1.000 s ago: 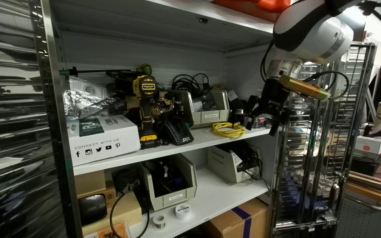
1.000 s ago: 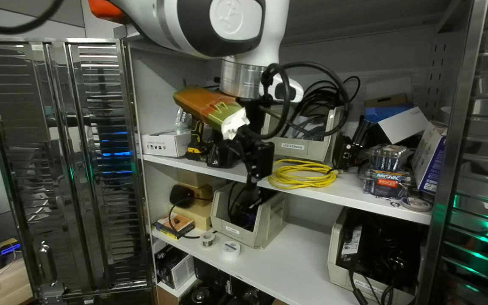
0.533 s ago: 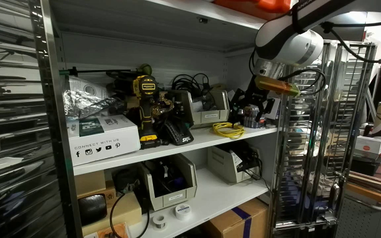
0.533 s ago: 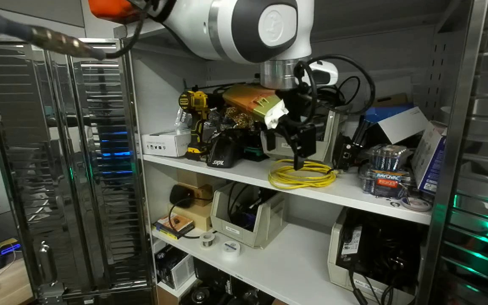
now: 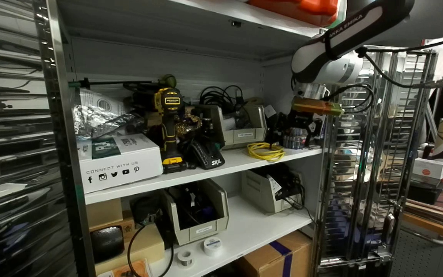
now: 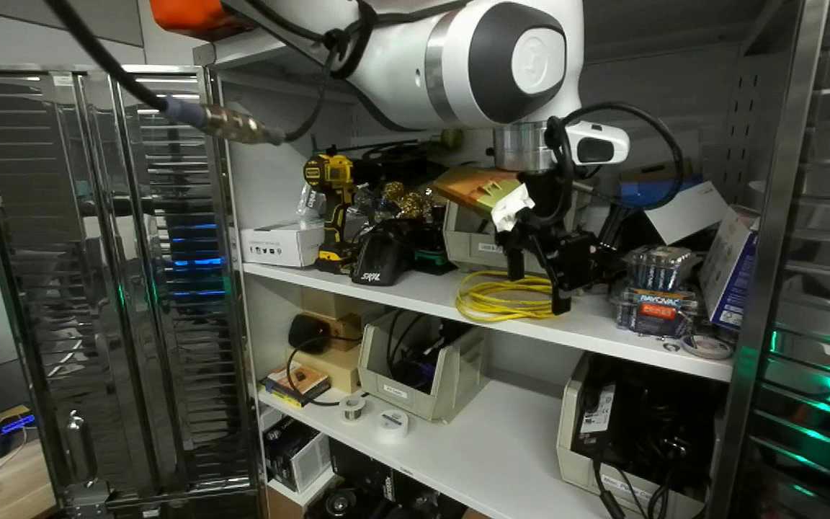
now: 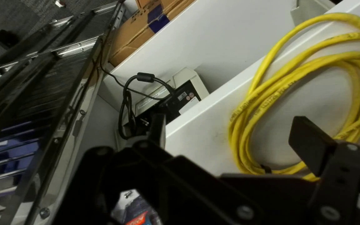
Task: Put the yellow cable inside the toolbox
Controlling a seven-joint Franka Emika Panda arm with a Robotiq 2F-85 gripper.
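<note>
The hand [image 7: 230, 126] is now farther along toward the batteries [image 6: 653, 299] than in the earlier frame, while the yellow cable [image 7: 261, 101] stays put. We see the hand's two fingers [image 7: 311, 143] spread wide, with nothing pinched between them. In the wrist view, one finger shows over the hole of the ring, and the other shows outside it, by the front edge of the worktop [image 7: 198, 140]. We cannot tell if a finger touches the cable. The cable lies flat in loose loops near that edge.

So we think this is the reaching part, almost lined up, and the picking up is not done yet. Next we should go down gently, put one side of the ring between the fingers and squeeze. If we catch only a strand or two, the rest may flop and hang. If we swing too far, we may bump the batteries.

Just behind the cable stands the toolbox [image 5: 240, 140], or so we take it: a grey bin with a small label [image 5: 245, 134] in front. The trip there looks short, but we must lift over its front wall. Farther off stand the drill [image 5: 170, 134] and the white carton [image 5: 125, 165].
</note>
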